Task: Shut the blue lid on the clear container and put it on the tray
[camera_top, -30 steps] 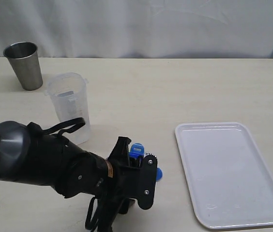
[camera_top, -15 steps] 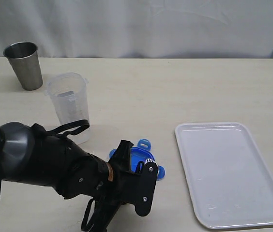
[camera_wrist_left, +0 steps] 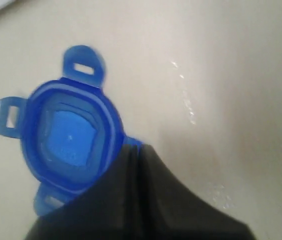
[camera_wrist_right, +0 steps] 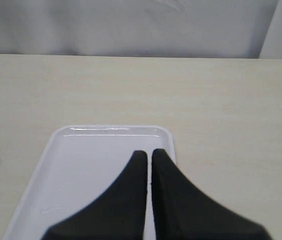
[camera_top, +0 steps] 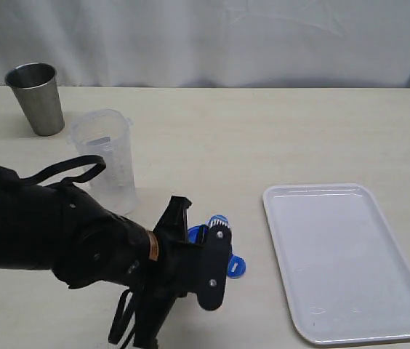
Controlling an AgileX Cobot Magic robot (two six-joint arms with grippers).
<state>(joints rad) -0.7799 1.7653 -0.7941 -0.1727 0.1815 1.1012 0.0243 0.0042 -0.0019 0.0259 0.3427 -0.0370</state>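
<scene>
Lower centre: the left gripper (camera_top: 205, 236), open a second earlier, now is shut and empty by the blue lid (camera_top: 233, 267), so capping the clear container (camera_top: 107, 160), upper left, has yet to begin; the tray (camera_top: 343, 254) waits at right.

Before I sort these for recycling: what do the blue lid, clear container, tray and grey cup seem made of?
The blue lid looks like glossy moulded plastic, judging by its soft highlights and thin slotted tabs. The clear container seems to be translucent, slightly frosted plastic with milky see-through walls. The tray is likely smooth white plastic with a faint sheen. The grey cup is probably brushed steel, given its dull metallic reflections.
</scene>
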